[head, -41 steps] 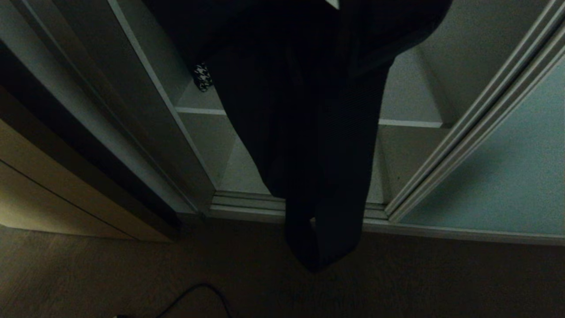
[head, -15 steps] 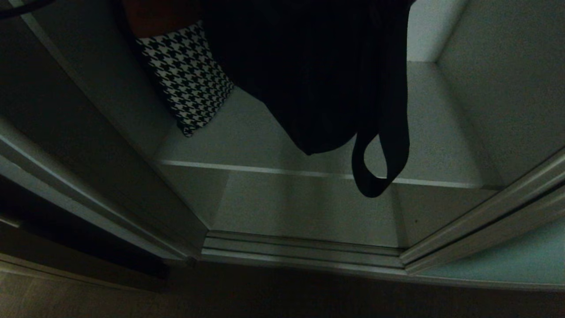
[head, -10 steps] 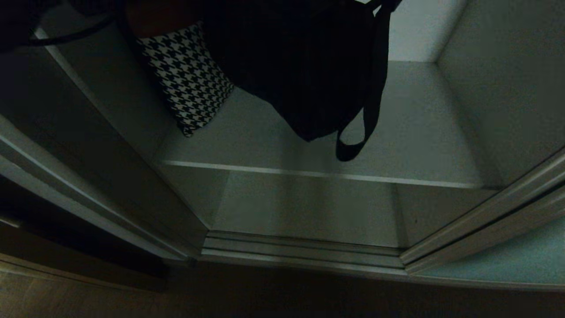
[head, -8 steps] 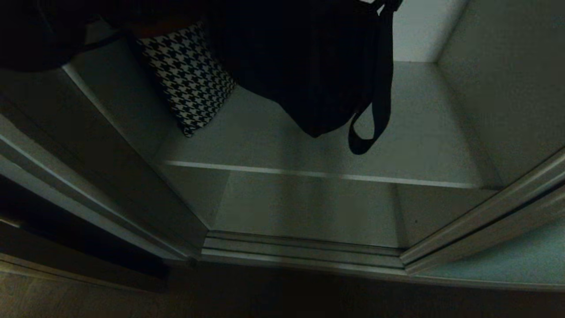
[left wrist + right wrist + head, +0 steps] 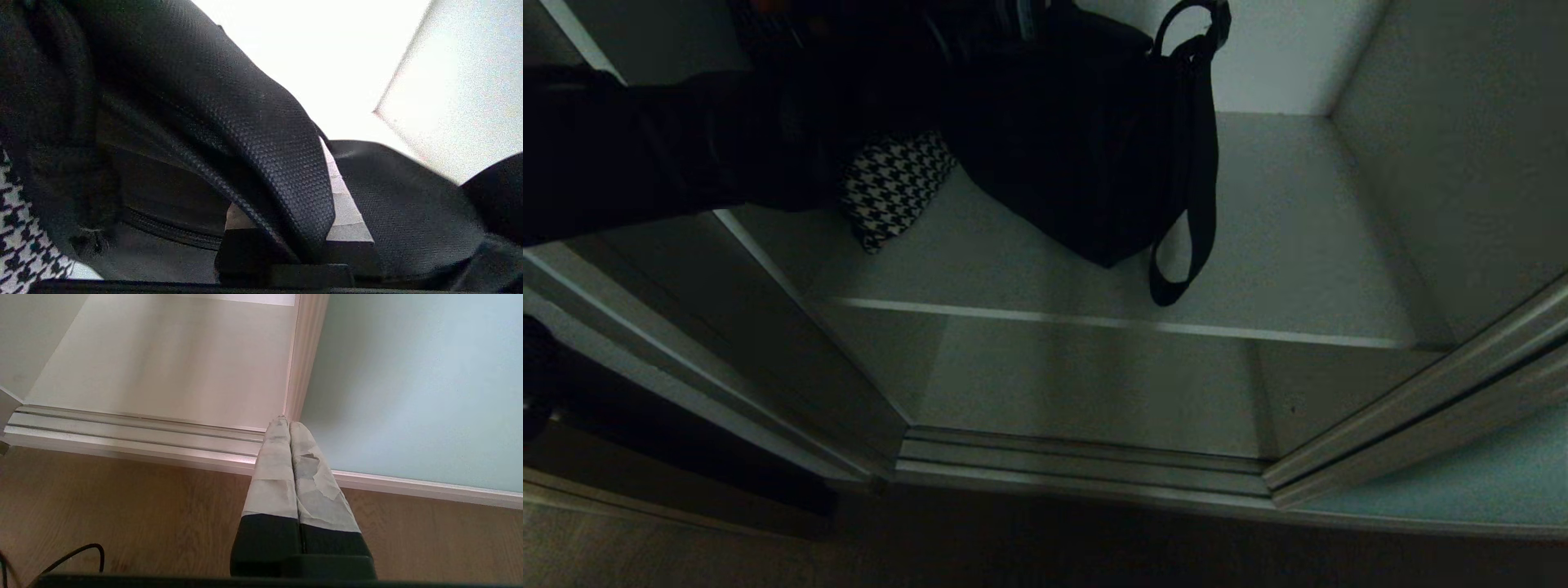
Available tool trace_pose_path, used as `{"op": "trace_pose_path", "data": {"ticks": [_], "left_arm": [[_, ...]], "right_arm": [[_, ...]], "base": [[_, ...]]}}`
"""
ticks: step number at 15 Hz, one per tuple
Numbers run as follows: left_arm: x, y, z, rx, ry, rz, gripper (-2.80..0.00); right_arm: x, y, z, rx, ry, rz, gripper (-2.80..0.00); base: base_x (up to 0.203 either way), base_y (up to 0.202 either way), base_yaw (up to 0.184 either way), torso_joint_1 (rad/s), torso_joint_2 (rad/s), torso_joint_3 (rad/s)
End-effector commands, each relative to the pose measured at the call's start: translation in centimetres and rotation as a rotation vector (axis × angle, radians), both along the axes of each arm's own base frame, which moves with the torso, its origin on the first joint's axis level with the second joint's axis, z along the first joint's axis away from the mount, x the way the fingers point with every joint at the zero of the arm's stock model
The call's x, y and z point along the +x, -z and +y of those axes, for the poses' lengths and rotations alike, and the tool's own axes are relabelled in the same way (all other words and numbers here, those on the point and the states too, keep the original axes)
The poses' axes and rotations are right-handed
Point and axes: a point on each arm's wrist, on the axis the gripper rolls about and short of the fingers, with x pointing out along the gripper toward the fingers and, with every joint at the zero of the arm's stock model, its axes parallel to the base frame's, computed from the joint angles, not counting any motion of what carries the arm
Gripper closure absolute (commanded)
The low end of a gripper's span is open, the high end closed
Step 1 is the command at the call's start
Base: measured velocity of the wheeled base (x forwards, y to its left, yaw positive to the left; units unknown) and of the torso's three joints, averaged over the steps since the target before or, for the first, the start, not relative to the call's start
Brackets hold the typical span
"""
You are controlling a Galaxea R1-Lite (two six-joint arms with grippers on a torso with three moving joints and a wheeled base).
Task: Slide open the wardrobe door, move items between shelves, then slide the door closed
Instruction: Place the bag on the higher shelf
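The black fabric bag (image 5: 1070, 147) hangs over the upper shelf (image 5: 1298, 245) inside the wardrobe. Its strap loop (image 5: 1186, 245) dangles to just behind the shelf's front edge. I cannot tell whether the bag's lower corner touches the board. My left arm (image 5: 654, 155) reaches in from the left. In the left wrist view my left gripper (image 5: 302, 204) is shut on the bag's wide woven strap (image 5: 253, 134), with one pale pad (image 5: 351, 212) showing beside it. The sliding wardrobe door (image 5: 1486, 482) stands slid aside at the right. My right gripper (image 5: 286, 425) is shut, empty, low by the door's frame.
A black-and-white houndstooth item (image 5: 894, 192) leans at the shelf's left end, close beside the bag. A lower shelf (image 5: 1094, 384) lies beneath, then the floor track (image 5: 1078, 461). Wooden floor (image 5: 122, 506) with a black cable (image 5: 77, 553) runs in front.
My left arm has swung into the head view from the left, covering part of the houndstooth item. The bag has moved deeper over the shelf and hangs lower.
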Motion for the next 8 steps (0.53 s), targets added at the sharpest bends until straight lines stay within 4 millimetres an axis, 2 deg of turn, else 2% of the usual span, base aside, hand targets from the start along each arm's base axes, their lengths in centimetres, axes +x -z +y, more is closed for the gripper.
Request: {"op": "trace_pose_path", "data": {"ticks": [1, 6, 7, 8], "left_arm": [[1.58, 1.72, -0.64, 0.021, -0.008, 0.040, 0.00], [2.09, 2.10, -0.79, -0.011, -0.051, 0.040, 0.00], [2.06, 2.07, -0.82, -0.014, -0.058, 0.039, -2.80], [2.00, 1.98, -0.77, -0.021, -0.065, 0.040, -2.80]], "right_arm": [[-0.02, 0.01, 0.00, 0.000, 0.000, -0.003, 0.00], [-0.02, 0.00, 0.00, 0.000, 0.000, -0.004, 0.00], [-0.02, 0.01, 0.00, 0.000, 0.000, -0.003, 0.00], [-0.01, 0.04, 0.00, 0.000, 0.000, -0.002, 0.00]], "base": [[0.000, 0.000, 0.000, 0.000, 0.00, 0.000], [0.000, 0.000, 0.000, 0.000, 0.00, 0.000], [0.000, 0.000, 0.000, 0.000, 0.00, 0.000], [0.000, 0.000, 0.000, 0.000, 0.00, 0.000]]}}
